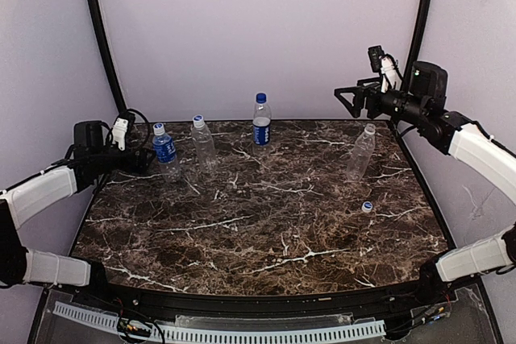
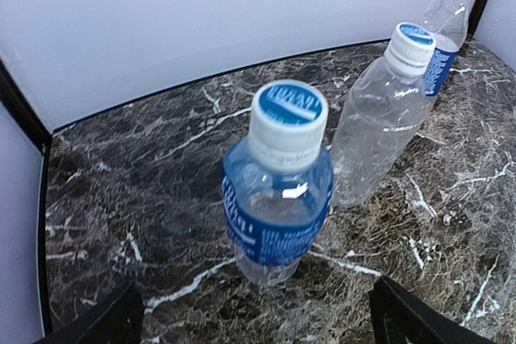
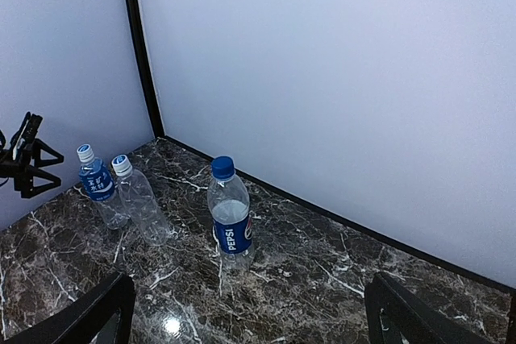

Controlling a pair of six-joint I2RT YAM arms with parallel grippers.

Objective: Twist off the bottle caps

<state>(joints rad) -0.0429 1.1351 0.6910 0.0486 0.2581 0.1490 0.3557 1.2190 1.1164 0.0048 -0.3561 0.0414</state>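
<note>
- Dark veined marble table: the front half is bare.
- Pepsi bottle, clear plastic, dark blue cap, label reads "PEPSI".
- To its left: ribbed bottle and blue-labelled bottle, both with white caps on.
- To its right: uncapped bottle, with a loose cap lying in front of it.
- Left gripper is spread wide, holding nothing.
- Right gripper is likewise wide and bare.

This is a robot test booth in a lab. Plain pale walls close in beyond the left tool and right tool, and black curved poles rise just past each. A slotted cable track edges the marble-patterned surface, well in front of both tools.
</note>
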